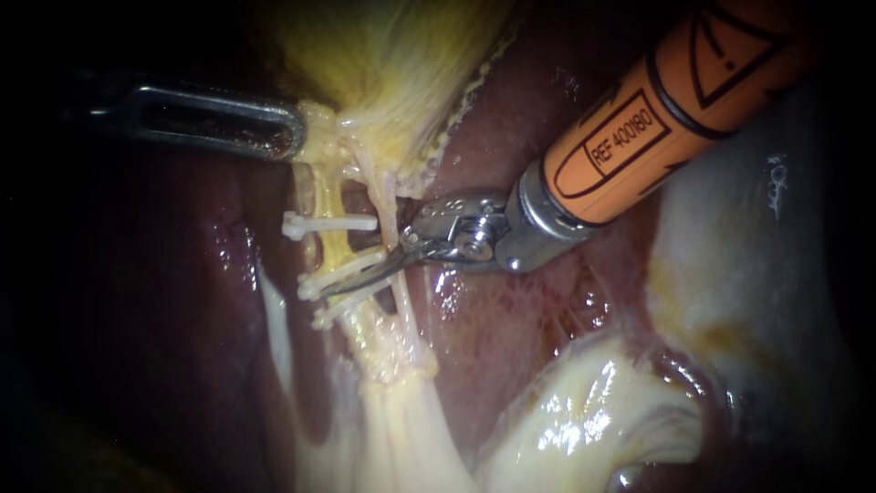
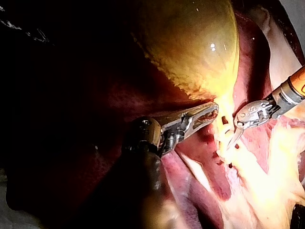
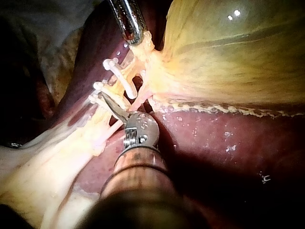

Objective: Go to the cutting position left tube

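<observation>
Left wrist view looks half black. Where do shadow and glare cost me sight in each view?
Left wrist view: shaft of the left instrument in deep shadow, pale tissue beside the right instrument blown out by light. Endoscope view: dark edges, clips well lit. Right wrist view: small glints on the gallbladder only.

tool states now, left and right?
left tool: shut on gallbladder neck.
right tool: at the clipped tube; open or shut cannot be told.

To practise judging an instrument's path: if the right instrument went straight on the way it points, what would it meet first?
The right instrument would most likely meet the left tube, between the middle clip and lower clip; its tip seems already there, depth unclear.
</observation>
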Tool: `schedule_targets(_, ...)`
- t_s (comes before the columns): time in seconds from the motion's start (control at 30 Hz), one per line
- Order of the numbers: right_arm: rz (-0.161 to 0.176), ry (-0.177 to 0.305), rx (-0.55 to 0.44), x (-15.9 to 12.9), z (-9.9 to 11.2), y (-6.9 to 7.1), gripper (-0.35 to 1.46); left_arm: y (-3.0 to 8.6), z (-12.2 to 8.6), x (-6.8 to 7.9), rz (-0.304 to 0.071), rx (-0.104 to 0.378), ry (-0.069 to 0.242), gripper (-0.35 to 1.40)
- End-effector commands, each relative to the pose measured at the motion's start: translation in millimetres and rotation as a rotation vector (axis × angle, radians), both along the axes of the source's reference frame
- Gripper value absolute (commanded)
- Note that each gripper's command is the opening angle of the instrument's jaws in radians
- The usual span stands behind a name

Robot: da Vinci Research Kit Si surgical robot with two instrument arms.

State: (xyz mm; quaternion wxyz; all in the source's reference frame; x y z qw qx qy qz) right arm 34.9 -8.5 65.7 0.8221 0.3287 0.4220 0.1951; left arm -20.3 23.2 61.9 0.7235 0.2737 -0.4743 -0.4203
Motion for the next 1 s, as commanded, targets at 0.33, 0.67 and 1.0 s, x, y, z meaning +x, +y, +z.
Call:
schedule_targets(0.33, -0.011, 0.011, 0.008, -2.5, -1.1, 0.3, 1.19, 0.1, -0.2, 0.2, 0.001, 0.001, -0.001, -0.35)
schedule_targets(0.67, -0.029, 0.024, 0.023, -7.1, -3.4, 1.1, 1.17, 0.1, -0.2, 0.2, 0.001, 0.001, -0.001, -0.35)
schedule_targets(1.0, -0.046, 0.051, 0.054, -9.4, -7.3, 1.7, 1.19, 0.1, -0.2, 0.3, 0.002, 0.001, -0.001, -0.35)
